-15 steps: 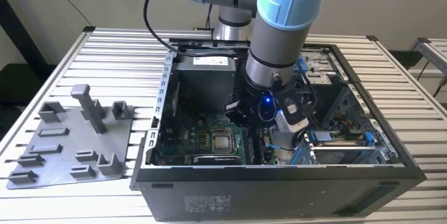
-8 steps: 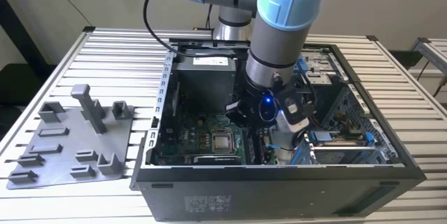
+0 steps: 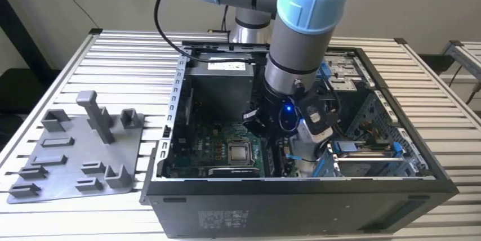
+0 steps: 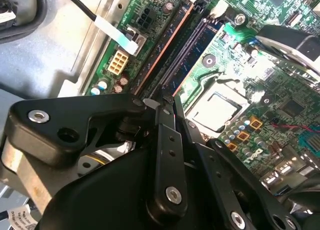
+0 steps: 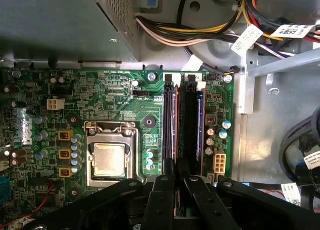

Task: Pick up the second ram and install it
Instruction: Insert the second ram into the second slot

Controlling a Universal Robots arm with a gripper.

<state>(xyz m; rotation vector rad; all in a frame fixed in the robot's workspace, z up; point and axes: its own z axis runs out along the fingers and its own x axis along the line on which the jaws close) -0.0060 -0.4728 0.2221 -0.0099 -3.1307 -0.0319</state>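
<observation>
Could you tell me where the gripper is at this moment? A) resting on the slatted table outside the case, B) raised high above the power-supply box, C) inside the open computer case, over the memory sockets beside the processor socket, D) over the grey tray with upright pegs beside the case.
C: in the first wrist view the gripper sits at the end of the long memory sockets, next to the processor socket on the green motherboard.
</observation>
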